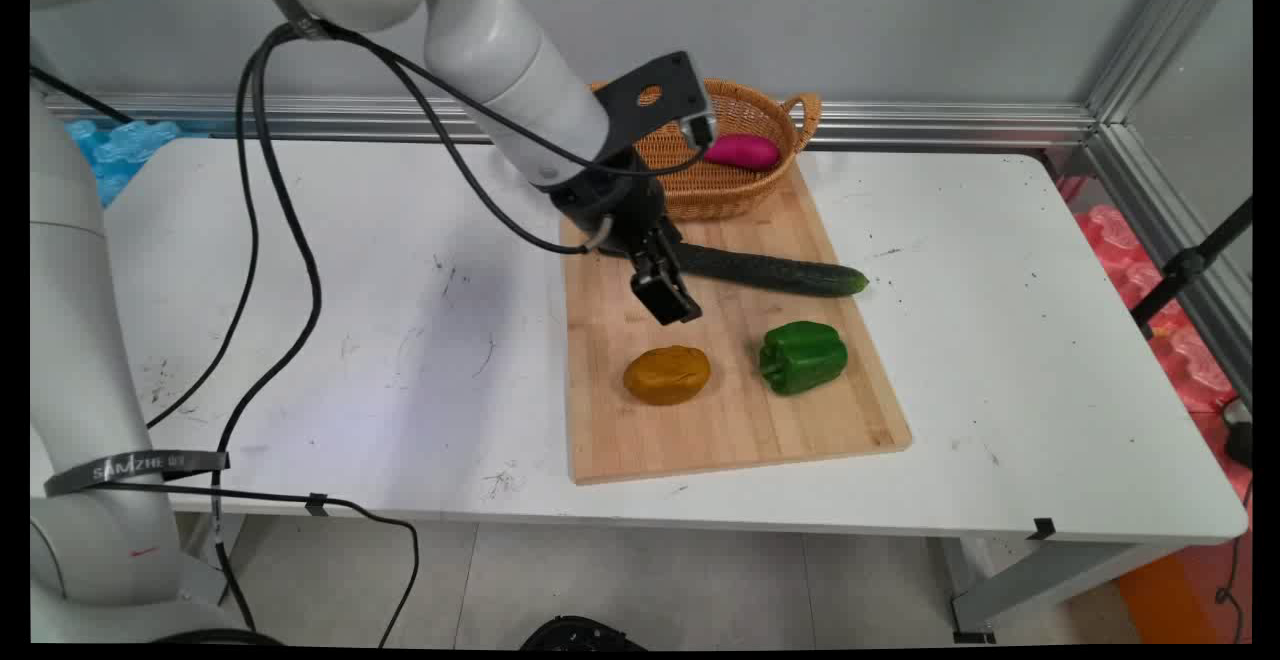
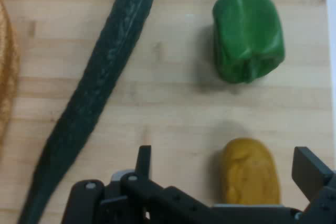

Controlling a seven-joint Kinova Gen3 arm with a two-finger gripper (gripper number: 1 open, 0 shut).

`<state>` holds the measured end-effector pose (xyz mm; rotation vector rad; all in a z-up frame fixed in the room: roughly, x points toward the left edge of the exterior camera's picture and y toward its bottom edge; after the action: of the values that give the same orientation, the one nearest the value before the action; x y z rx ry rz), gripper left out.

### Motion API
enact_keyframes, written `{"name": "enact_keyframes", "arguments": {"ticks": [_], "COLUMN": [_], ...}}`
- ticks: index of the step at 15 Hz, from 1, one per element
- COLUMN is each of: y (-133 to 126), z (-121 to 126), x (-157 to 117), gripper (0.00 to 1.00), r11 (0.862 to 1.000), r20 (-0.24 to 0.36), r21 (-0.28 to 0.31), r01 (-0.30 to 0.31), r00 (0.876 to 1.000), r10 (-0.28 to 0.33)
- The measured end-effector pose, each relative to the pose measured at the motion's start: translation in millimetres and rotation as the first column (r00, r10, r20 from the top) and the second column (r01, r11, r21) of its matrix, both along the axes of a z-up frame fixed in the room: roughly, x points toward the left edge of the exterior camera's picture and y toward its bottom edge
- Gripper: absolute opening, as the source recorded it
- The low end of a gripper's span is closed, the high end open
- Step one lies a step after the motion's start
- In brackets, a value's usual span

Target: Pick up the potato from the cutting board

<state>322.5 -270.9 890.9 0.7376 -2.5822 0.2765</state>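
gripper point(image 2: 224, 165) spread wide above wooden board point(image 1: 610, 430), fingers well above and just behind yellow potato point(image 1: 667, 375) near board's near edge, not touching. cucumber point(image 1: 775, 272) lying across board's middle; green pepper point(image 1: 803, 356) toward right edge. wicker basket point(image 1: 765, 108) at far edge, holding magenta vegetable point(image 1: 742, 151).

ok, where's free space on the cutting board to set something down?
Free: the near strip of the cutting board, in front of the potato and green pepper. Crowded: the far end, with basket, cucumber and open gripper up behind the potato.
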Motion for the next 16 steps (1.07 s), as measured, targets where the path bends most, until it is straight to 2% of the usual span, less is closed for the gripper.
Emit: {"name": "enact_keyframes", "arguments": {"ticks": [7,16], "y": [14,26], "z": [-11,-57], "x": [-11,1], "gripper": [1.0,1.0], "r11": [0.999,0.999], "r20": [-0.01,0.005], "r21": [0.026,0.024], "r01": [-0.022,-0.028], "r00": [1.0,1.0], "r10": [0.023,0.028]}}
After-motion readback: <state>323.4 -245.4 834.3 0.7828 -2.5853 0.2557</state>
